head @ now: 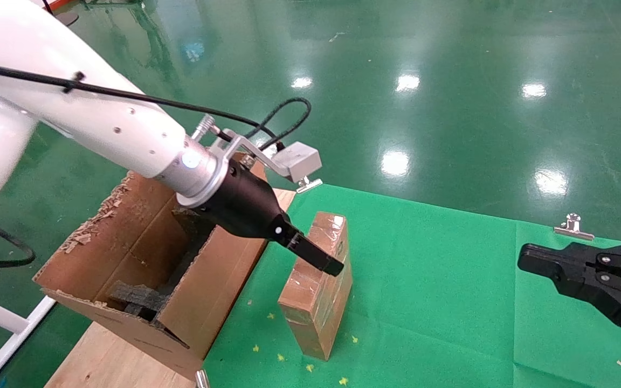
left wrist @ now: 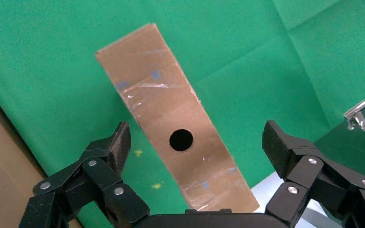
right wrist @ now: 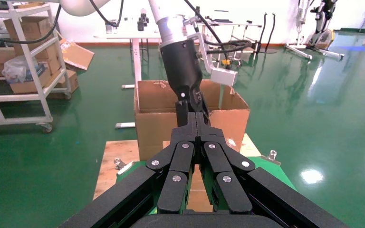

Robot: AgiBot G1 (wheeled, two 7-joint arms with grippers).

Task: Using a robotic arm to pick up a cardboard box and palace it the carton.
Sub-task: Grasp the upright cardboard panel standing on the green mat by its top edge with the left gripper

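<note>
Black left gripper (left wrist: 195, 142) fingers wide open, straddling slim reddish-brown taped cardboard box (head: 318, 283) (upright on green-covered desk (head: 450, 291), beside large torn brown carton (head: 143, 269)). Probably light, stiff, slippery; pinch broad faces.

My left: carton (head: 143, 253) on the wooden board (head: 107, 353), foam blocks (head: 138, 298) inside it. Just right of the carton: box (head: 318, 293) standing on the cloth (head: 450, 280). My left gripper (head: 325, 262) above the box, fingers (left wrist: 114, 147) on either side of it, apart from it. My right gripper (head: 526, 257) far right, over the cloth. Clip (head: 573, 226) at the cloth's far edge.
</note>
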